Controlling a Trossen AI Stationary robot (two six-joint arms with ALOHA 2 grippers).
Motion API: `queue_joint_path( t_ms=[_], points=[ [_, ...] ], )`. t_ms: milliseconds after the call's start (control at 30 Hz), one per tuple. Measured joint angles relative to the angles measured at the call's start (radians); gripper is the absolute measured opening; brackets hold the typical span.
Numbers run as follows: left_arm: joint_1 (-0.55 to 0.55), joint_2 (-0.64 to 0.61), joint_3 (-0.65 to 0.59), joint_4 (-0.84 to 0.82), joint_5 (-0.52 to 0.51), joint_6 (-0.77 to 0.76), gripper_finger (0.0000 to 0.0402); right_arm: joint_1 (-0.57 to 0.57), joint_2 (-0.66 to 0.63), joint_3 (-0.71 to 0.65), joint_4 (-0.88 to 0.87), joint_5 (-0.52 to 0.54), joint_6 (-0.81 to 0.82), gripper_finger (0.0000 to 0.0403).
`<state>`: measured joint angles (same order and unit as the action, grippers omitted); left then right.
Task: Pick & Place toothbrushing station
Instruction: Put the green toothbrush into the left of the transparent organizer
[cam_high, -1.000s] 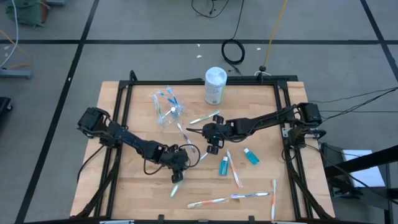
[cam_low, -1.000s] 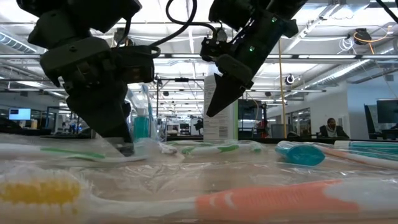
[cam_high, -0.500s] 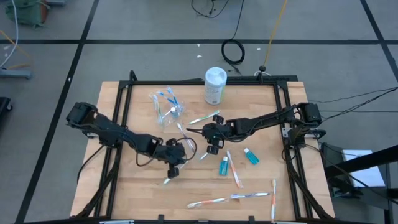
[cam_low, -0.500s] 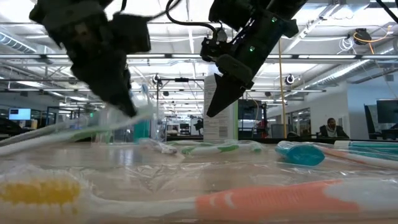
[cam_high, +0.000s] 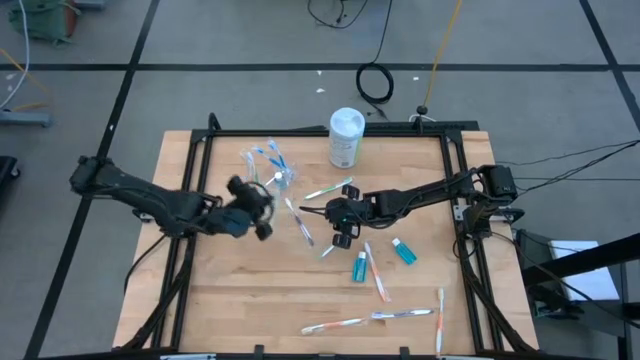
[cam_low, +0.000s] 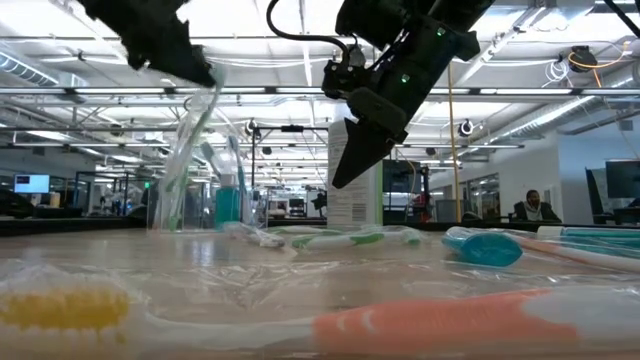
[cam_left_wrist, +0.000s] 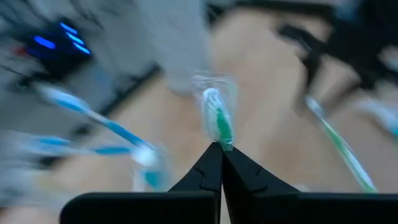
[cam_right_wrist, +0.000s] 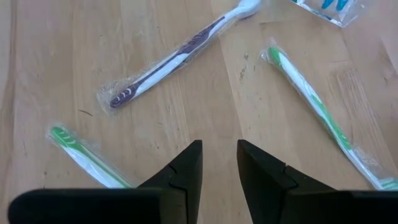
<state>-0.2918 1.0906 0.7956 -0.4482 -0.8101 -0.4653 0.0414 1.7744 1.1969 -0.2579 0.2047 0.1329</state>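
Toothbrushes with blue handles stand in the clear cup at the table's far left, just left of the white canister, whose contents cannot be seen. Just in front of the cup, the left gripper is raised off the wood, its fingers pressed together on the tip of a wrapped green toothbrush (the low view shows it hanging below the gripper, tilted, clear of the table). The right gripper hovers mid-table with its fingers slightly spread and nothing between them; beneath it lie a purple brush and two green ones. To its right, two teal tubes lie among more brushes, with others near the front edge. Motion blur smears the left wrist view, so the cup there is hard to make out.
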Motion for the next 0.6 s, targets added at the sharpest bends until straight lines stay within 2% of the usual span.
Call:
queue_joint_path(
  t_ms=[167,300,433,600],
  points=[
    [0.004,-0.075,0.000,0.006,-0.274,0.068,0.0010,-0.001,0.000,0.000,0.001,0.001,-0.047,0.0091],
    [0.021,-0.077,0.000,0.002,-0.426,0.072,0.0003,-0.001,0.000,0.000,0.003,0.001,-0.049,0.0091],
    [0.052,-0.050,0.000,-0.025,-0.509,0.052,0.0010,-0.001,0.000,0.000,0.003,0.002,-0.049,0.0091],
    [0.098,0.029,0.000,-0.048,-0.517,-0.002,0.0004,-0.001,0.000,0.000,0.003,0.002,-0.048,0.0091]
  ],
)
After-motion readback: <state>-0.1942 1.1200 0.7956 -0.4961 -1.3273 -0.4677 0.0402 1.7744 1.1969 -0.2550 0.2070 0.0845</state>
